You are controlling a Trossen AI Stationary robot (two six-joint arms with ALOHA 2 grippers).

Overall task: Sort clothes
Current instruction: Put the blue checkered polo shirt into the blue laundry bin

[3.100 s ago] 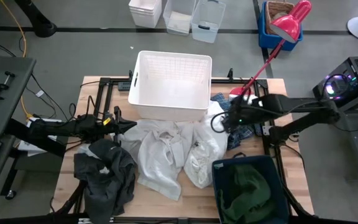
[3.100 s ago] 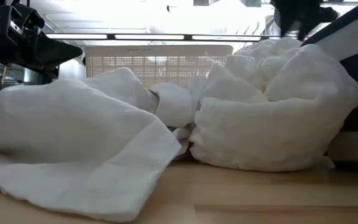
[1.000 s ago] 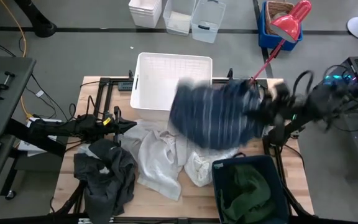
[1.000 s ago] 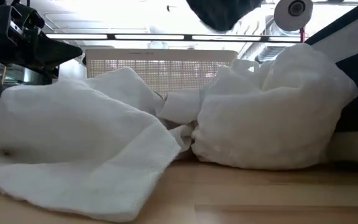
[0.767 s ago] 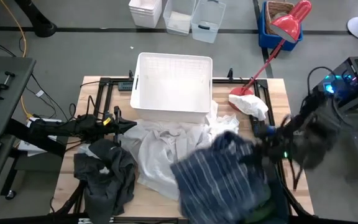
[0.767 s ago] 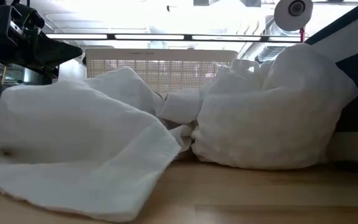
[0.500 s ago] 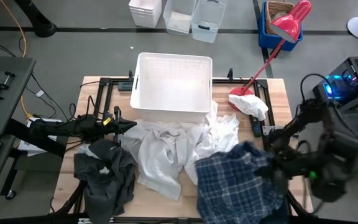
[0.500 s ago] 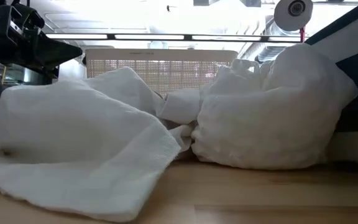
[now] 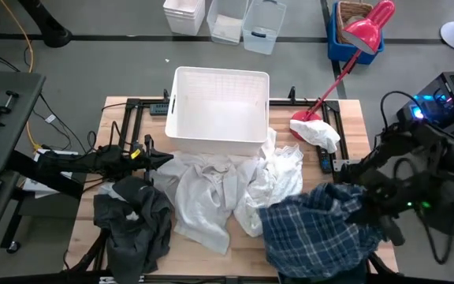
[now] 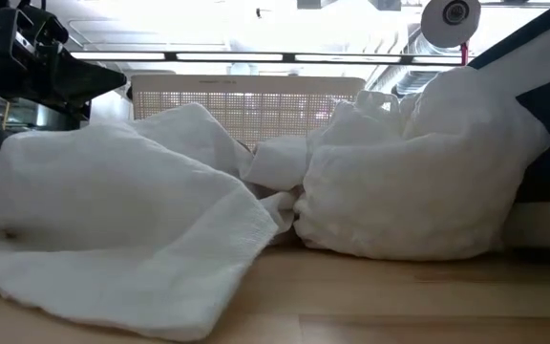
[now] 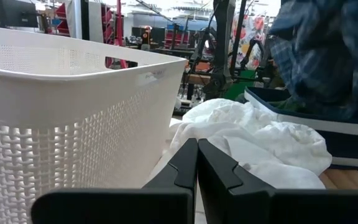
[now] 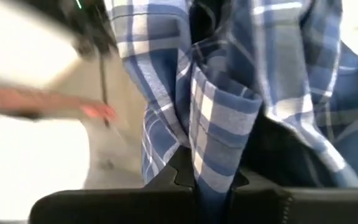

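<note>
High view first: my right gripper hangs off the near right corner of the surface, and the plaid shirt drapes from it, covering the navy bin, which I cannot see from above. In the right wrist view the right fingers sit narrow, pinched on a fold of that plaid cloth, so I read them as holding it. The step in hand looks like dropping the plaid shirt among the darks. To do it well I would centre the bundle over the bin, lower until most of the cloth has slack, then part the fingers; letting go too high could leave a sleeve trailing over the rim.

My left gripper waits low by the white basket, fingers pressed together on nothing.

The plaid is thin woven cotton, limp and creased, navy with pale lines. The cream garments lie crumpled mid-surface, soft and puffy in the low view. The charcoal garment is a heavier, slumped heap at the near left. The basket wall is rigid perforated plastic.
</note>
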